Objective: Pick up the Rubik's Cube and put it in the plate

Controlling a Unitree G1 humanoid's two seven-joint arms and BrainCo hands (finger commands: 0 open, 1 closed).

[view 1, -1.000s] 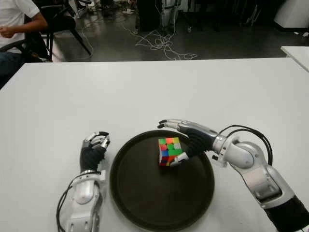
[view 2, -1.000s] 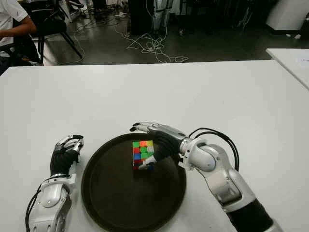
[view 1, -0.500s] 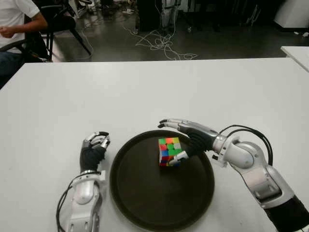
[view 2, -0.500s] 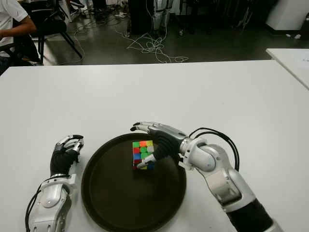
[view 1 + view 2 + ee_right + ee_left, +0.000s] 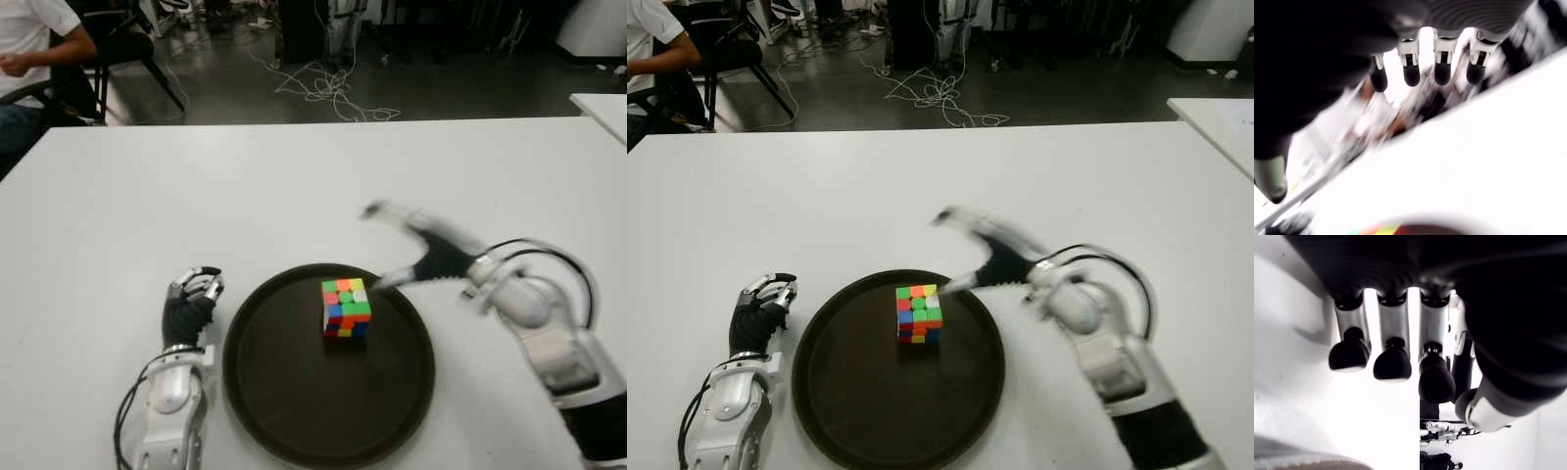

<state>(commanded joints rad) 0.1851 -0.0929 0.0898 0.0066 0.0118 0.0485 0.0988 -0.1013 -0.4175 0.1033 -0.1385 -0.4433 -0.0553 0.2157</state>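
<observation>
One unlabelled Rubik's Cube in plate

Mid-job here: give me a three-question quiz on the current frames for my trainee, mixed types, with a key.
1. True or false: the multicoloured Rubik's Cube sits inside the round dark plate.
2. Multiple choice: the right hand is A) gripping the cube, B) open and clear of the cube, C) flat under the plate.
3. Fill in: the curled left hand shows on the white table to the plate's ____ side.

Key: 1 true; 2 B; 3 left.
</observation>
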